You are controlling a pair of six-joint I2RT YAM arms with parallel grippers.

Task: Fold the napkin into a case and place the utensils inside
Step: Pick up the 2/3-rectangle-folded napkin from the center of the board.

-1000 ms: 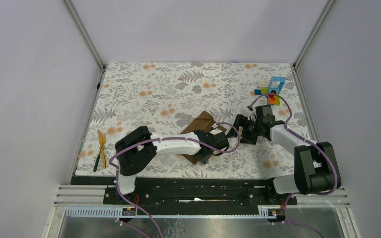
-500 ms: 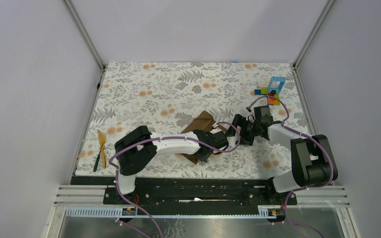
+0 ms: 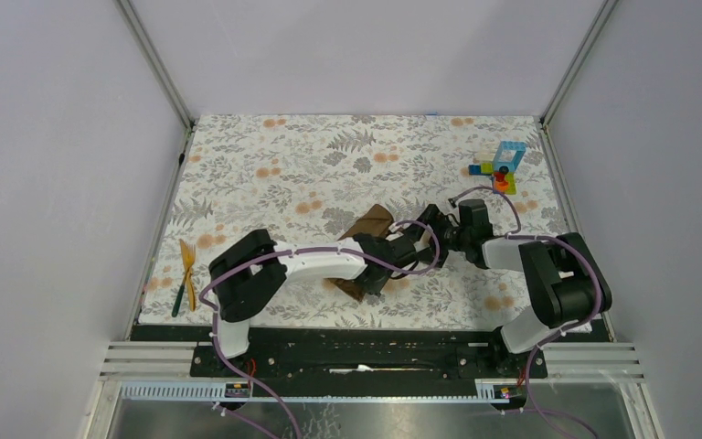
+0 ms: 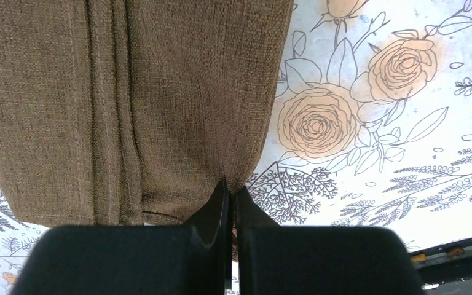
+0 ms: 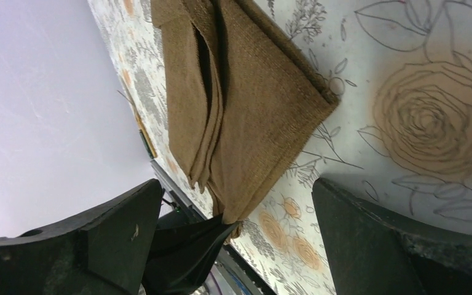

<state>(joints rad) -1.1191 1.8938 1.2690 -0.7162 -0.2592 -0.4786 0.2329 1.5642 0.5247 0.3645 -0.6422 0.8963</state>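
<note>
The brown napkin (image 3: 372, 222) lies folded in layers on the floral table covering, mid-table. It fills about the left half of the left wrist view (image 4: 129, 92) and shows in the right wrist view (image 5: 246, 104). My left gripper (image 4: 230, 184) is shut on the napkin's near right corner (image 5: 236, 212), the cloth pinched between its black fingertips (image 5: 209, 236). From the right, my right gripper (image 5: 236, 184) faces that same corner, wide open with nothing between its fingers, close to the left gripper (image 3: 409, 243). The yellow-orange utensils (image 3: 187, 263) lie by the table's left edge, far from both grippers.
A small stack of colourful toy blocks (image 3: 501, 165) stands at the back right. A dark green piece (image 3: 178, 298) lies beside the utensils. Metal rails and enclosure walls border the table covering (image 3: 274, 165). The two arms meet tightly around the napkin's right side.
My left gripper has shut on the napkin's corner. The right arm has swung left, closer to the napkin and the left gripper, with its jaws opened a bit wider.
</note>
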